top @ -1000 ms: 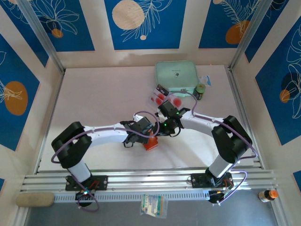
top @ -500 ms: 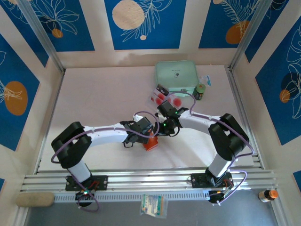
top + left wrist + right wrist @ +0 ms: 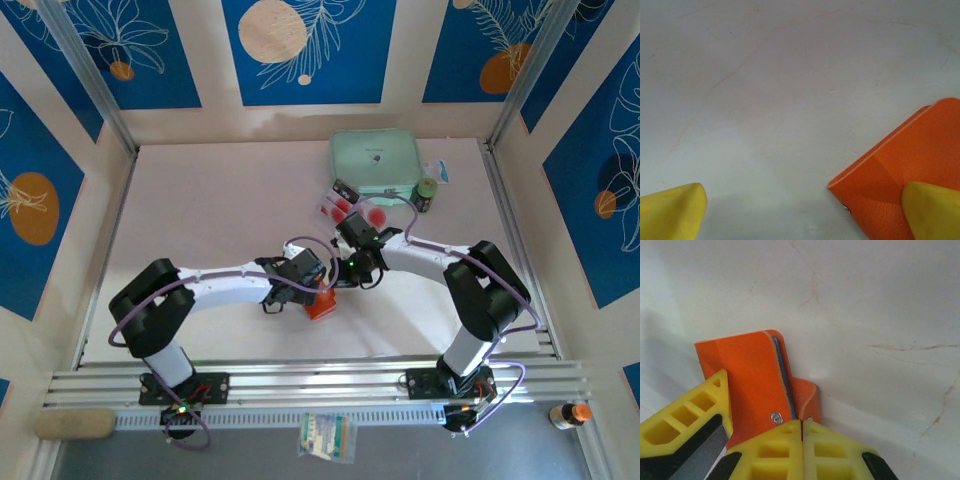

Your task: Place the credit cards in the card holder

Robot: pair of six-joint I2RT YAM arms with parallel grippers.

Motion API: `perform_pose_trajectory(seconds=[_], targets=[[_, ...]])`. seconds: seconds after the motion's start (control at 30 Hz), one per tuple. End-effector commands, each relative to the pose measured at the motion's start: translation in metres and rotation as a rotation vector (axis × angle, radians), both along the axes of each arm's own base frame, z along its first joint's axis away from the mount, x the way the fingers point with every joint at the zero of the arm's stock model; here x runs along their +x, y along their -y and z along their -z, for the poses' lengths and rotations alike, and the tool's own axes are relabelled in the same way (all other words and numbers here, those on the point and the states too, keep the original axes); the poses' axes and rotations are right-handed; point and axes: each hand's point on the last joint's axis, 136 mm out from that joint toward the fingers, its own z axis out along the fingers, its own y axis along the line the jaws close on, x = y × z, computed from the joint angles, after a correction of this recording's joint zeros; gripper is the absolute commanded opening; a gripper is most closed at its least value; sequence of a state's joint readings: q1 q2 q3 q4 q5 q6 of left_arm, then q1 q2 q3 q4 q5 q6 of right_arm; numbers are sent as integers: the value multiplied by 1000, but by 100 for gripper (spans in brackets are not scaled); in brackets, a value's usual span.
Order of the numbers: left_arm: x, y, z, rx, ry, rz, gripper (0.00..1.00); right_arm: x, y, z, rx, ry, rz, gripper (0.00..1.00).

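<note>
Pale marbled surface (image 3: 865,300) carries the card holder (image 3: 747,375) near centre. It looks light, thin and slick. The right pincer (image 3: 801,427) is clenched on its leaf edge, a sensible hold. The left pincer (image 3: 800,210) is released wide over its corner. Credit cards (image 3: 345,208) lie at 1 o'clock.

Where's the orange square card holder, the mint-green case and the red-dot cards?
Orange square card holder (image 3: 750,380): right wrist view, on its flat cover.
Mint-green case (image 3: 375,160): top view, middle of its lid.
Red-dot cards (image 3: 343,207): top view, on a red dot.
</note>
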State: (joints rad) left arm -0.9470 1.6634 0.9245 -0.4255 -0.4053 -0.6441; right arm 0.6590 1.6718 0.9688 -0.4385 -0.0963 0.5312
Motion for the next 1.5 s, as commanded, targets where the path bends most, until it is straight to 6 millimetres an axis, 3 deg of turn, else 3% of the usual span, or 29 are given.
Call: perform_pose_trajectory(seconds=[0.0,0.73,1.17,1.47], targets=[[-13,-19,11,93,-42,31,100,1,-12,-18,62,9,-28,0],[-14,-20,10,89,-37,28,100,-14,-32,0,60,-47,-82,0],[-13,-20,8,86,-34,28,100,-27,-15,28,3,-103,-49,0],[-13,-20,8,86,-34,25,100,-39,-5,37,-8,-132,-32,0]])
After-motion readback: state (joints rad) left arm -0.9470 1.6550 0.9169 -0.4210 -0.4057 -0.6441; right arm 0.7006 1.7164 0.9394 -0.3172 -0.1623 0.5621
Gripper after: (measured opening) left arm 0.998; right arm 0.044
